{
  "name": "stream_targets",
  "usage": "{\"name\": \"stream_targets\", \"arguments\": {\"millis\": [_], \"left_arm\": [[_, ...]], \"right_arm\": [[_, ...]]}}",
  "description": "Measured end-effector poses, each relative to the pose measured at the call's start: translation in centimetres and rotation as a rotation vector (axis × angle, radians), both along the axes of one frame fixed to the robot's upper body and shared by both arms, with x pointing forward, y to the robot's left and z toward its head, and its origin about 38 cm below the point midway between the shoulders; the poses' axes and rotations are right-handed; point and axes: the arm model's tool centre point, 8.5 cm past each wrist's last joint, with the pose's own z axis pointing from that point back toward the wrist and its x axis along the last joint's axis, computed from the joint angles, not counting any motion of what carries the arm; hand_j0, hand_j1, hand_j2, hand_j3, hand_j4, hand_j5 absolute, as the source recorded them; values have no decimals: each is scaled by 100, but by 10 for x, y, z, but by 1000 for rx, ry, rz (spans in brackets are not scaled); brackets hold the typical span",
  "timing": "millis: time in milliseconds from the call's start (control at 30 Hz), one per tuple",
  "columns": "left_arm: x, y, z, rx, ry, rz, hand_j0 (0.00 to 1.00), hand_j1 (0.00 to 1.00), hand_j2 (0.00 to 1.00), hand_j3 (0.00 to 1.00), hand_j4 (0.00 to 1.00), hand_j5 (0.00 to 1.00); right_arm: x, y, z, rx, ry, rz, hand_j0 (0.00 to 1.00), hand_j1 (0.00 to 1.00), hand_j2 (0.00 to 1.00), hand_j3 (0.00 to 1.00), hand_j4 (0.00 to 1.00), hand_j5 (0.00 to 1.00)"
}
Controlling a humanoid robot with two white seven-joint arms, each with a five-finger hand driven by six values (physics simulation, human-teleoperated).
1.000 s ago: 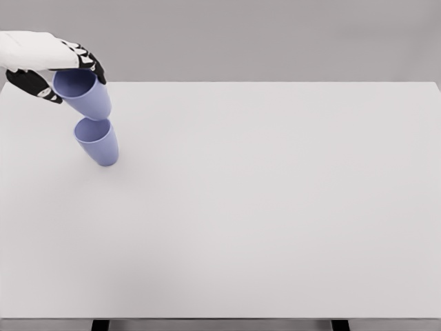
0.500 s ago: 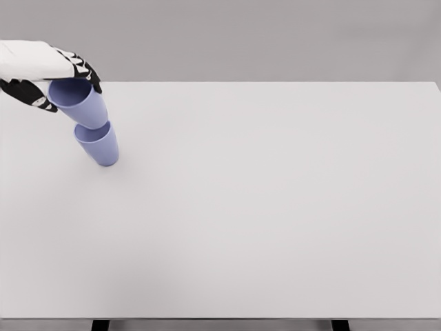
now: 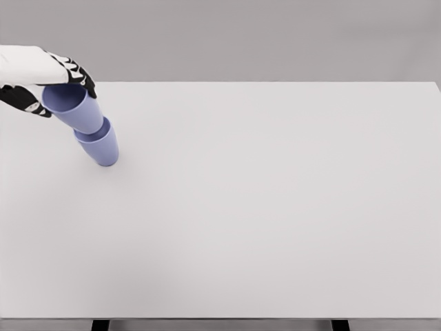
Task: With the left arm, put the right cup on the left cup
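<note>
Both cups are at the far left of the table (image 3: 275, 207). The lower cup (image 3: 102, 147) stands on the table. The upper cup (image 3: 74, 107) is tilted, its bottom is inside the mouth of the lower cup. My left hand (image 3: 43, 72) is behind and above them, with my fingers (image 3: 77, 72) around the rim of the upper cup.
</note>
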Motion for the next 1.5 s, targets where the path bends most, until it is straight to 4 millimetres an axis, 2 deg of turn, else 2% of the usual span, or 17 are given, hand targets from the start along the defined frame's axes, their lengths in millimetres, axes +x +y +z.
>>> {"name": "stream_targets", "arguments": {"millis": [633,1500], "left_arm": [[4,-7,-10,1,23,-2,70,70,70,70,70,70],[11,-3,-17,11,36,15,71,71,71,71,71,71]], "right_arm": [[0,0,0,0,0,0,100,100,100,100,100,100],[0,0,0,0,0,0,100,100,100,100,100,100]]}}
